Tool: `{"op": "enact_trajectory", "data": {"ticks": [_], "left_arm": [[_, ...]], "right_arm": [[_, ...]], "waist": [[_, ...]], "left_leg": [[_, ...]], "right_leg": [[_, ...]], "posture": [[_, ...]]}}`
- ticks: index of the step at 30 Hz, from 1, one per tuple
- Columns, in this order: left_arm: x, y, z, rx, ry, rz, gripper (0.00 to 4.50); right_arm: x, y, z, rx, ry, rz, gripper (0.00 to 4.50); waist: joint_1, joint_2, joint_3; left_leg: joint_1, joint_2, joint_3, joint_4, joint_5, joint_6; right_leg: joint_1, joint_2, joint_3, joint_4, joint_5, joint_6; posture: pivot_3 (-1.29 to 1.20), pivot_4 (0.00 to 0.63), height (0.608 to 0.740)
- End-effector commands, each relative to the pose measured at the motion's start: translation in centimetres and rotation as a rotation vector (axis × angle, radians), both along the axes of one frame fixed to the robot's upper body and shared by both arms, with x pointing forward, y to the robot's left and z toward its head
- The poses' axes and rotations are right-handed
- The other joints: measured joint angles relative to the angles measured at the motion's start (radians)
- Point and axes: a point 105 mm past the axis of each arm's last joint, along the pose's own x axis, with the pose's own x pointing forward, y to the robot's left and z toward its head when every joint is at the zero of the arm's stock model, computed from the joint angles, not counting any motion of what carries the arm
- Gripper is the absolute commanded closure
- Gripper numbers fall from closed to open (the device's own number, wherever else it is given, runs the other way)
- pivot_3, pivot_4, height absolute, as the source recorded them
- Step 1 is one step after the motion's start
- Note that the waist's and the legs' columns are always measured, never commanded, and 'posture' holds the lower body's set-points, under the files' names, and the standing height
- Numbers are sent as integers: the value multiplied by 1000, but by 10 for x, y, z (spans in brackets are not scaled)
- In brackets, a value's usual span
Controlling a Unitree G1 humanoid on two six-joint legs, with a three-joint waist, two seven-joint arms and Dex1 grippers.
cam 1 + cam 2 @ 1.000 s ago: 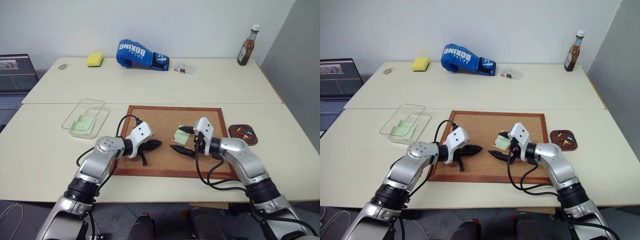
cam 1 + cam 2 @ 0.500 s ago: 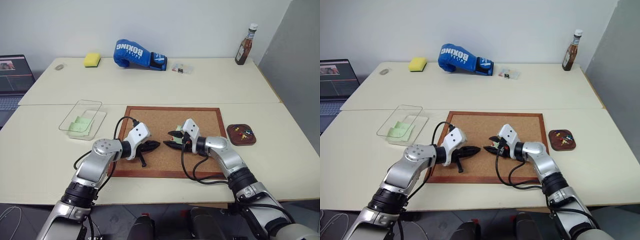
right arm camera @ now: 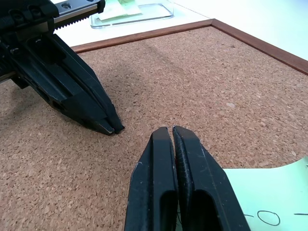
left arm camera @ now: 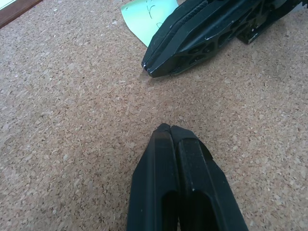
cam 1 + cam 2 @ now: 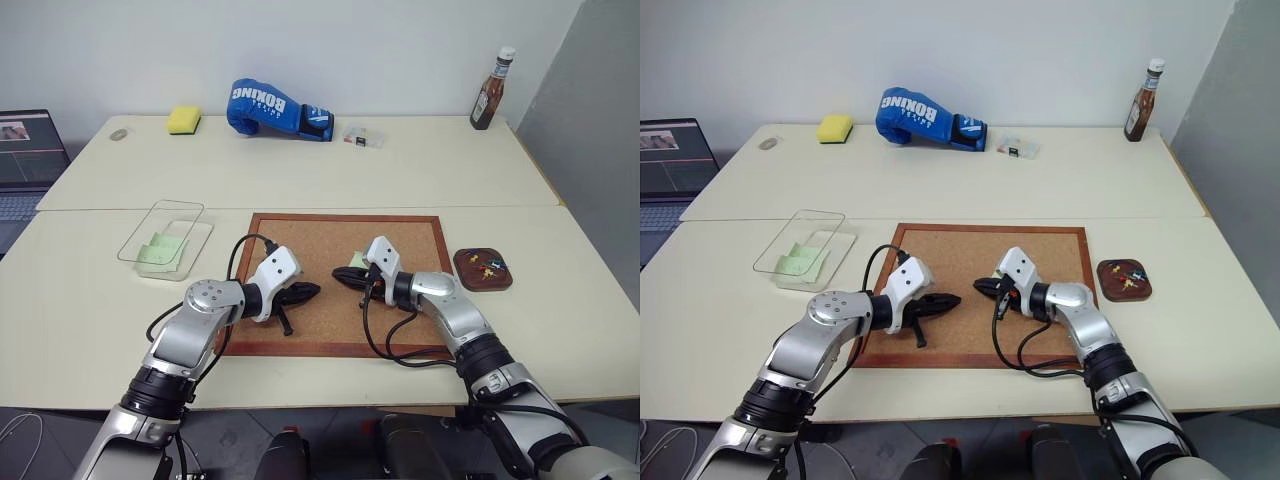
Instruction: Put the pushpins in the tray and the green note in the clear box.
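A: The green note (image 5: 356, 261) is seen from the head lying on the corkboard (image 5: 310, 240), beside the right claw (image 5: 338, 275). And the pushpins (image 5: 488, 268)?

B: They are shown in the tray (image 5: 470, 281) on the counter (image 5: 300, 180).

A: The wrist views?

B: The left claw (image 4: 164, 129) is pressed together, empty. The right claw (image 3: 167, 131) is likewise closed over the note's edge, nothing clamped.

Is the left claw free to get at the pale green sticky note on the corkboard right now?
Probably not cleanly: the shut right claw lies by the pale green sticky note, between it and the shut left claw.
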Motion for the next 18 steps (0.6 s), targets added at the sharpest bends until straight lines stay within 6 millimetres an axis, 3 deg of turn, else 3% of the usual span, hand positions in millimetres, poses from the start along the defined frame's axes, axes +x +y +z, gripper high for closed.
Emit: {"op": "enact_trajectory", "data": {"ticks": [1,6,13,16,18], "left_arm": [[-23,0,-43,43,185,-14,4500],[-26,-2,-46,37,194,-16,4500],[-27,-9,-47,12,184,-5,4500],[-10,-12,-28,-81,84,60,4500],[7,-12,4,-244,1,152,4500]], "right_arm": [[8,-6,44,88,-86,-31,4448],[8,-8,83,174,-119,-67,4448],[13,-22,96,202,-115,-157,4448],[23,-31,103,239,-110,-246,4448],[30,-38,112,285,-108,-314,4448]], "waist": [[0,0,0],[3,0,0],[4,1,-1],[10,1,-1],[19,1,-1]], "left_leg": [[0,0,0,0,0,0],[-1,0,0,0,0,0],[0,0,0,0,0,0],[-1,0,0,0,0,0],[-1,-1,0,0,0,0]], "right_leg": [[0,0,0,0,0,0],[-1,0,0,0,0,0],[0,0,0,0,0,0],[0,0,0,0,0,0],[0,-1,0,0,0,0]], "posture": [[0,150,740],[0,150,740],[0,150,740],[0,150,740],[0,150,740]]}}
